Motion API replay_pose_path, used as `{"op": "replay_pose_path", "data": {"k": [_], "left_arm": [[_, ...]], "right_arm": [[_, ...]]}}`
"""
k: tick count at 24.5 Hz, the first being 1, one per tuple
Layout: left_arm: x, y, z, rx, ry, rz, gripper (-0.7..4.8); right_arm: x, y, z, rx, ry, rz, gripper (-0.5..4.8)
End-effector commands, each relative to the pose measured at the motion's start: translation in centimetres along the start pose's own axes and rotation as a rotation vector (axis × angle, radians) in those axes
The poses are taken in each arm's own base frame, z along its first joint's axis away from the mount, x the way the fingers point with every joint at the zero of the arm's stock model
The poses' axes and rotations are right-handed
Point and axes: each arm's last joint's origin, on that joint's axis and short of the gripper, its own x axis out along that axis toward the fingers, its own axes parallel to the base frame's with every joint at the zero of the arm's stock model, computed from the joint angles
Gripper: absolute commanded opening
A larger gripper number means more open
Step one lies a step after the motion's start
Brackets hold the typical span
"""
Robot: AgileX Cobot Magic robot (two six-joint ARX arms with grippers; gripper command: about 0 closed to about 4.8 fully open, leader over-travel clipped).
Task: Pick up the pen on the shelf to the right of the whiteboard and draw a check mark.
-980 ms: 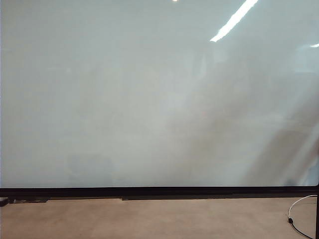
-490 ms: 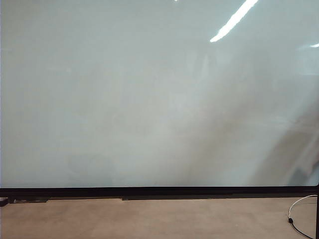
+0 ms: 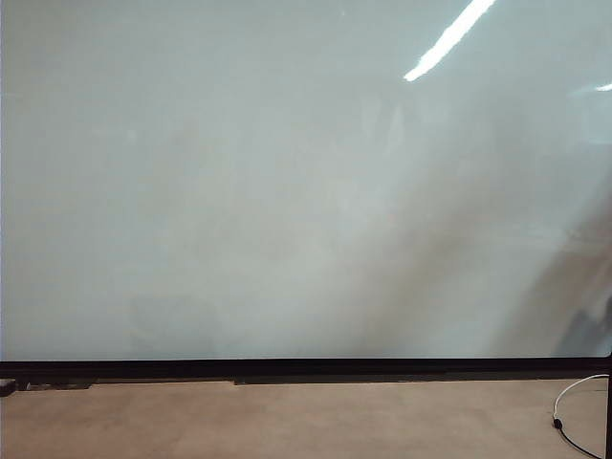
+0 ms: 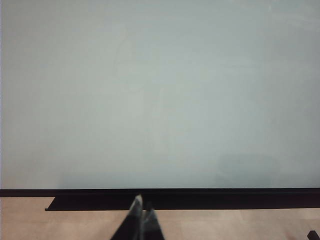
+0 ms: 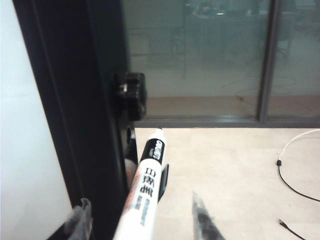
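Already the right gripper (image 5: 140,222) jaws gape around the slim white pen (image 5: 142,197); left gripper (image 4: 141,220) jaws pinched together

Count: 1 whiteboard (image 3: 239,191), 1 pen (image 5: 142,197), 2 end effectors – left end effector (image 4: 140,220), right end effector (image 5: 145,220), 1 white cable (image 3: 574,397) on floor

We see left end effector (image 4: 142,220) only in left wrist view — fingertips (image 4: 136,206) pressed together, jaws closed, nothing between. Right end effector (image 5: 142,220) in right wrist view — jaws spread wide, fingers (image 5: 200,217) well apart. Neither arm visible in exterior view.
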Motion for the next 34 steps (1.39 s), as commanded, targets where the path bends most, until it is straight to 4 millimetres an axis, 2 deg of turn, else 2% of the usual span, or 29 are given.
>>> {"op": "replay_pose_path", "data": {"k": [1, 34], "left_arm": [[-0.02, 0.0, 0.23, 0.004, -0.016, 0.0, -0.05], [-0.02, 0.0, 0.22, 0.004, -0.015, -0.001, -0.05]], "right_arm": [[0.45, -0.06, 0.27, -0.007, -0.022, 0.025, 2.56], [1.13, -0.3, -0.42, 0.015, -0.012, 0.065, 2.38]]}}
